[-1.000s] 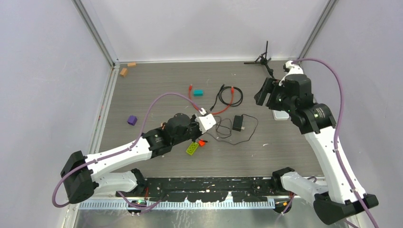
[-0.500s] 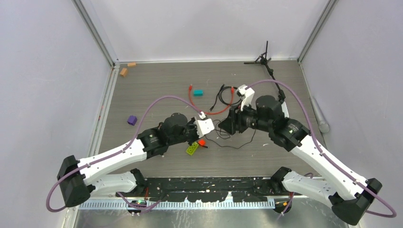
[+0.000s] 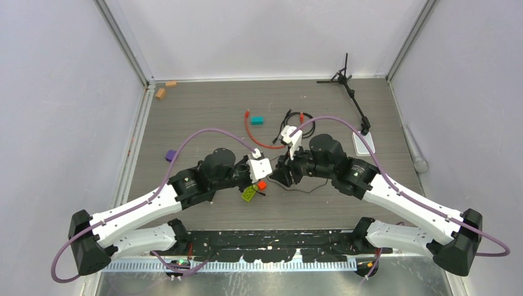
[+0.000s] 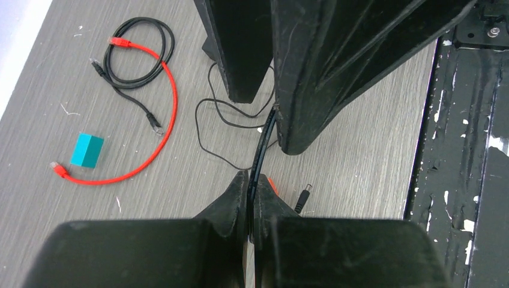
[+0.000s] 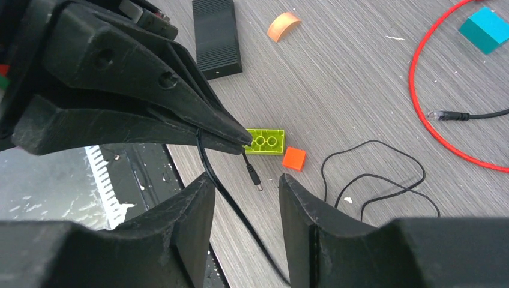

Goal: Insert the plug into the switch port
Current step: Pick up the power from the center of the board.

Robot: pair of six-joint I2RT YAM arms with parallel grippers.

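Note:
The thin red-orange cable (image 3: pixel 254 137) lies on the table at the back centre, and no gripper touches it. Its small plug tips (image 4: pixel 59 170) show in the left wrist view, and part of the cable (image 5: pixel 420 90) shows in the right wrist view. My left gripper (image 3: pixel 265 179) is shut on the thin black wire (image 5: pixel 207 171) of the power brick (image 5: pixel 216 36), close to its barrel tip (image 5: pixel 253 179). My right gripper (image 3: pixel 276 178) is open, tip to tip with the left one. The black wire runs between its fingers (image 5: pixel 201 198). A small white box (image 3: pixel 364 143) lies at the right.
A lime brick (image 3: pixel 250 193) and a small orange block (image 3: pixel 261 184) lie under the left gripper. A teal block (image 3: pixel 257 120), a coiled black cable (image 4: pixel 138 54), a purple block (image 3: pixel 171 156) and a black tripod (image 3: pixel 345 83) are further off. The black rail (image 3: pixel 271 240) runs along the near edge.
My right arm has swung from the far right to the centre and come down against the left gripper's tips. My left arm has drawn back a little toward the near edge, still holding the wire.

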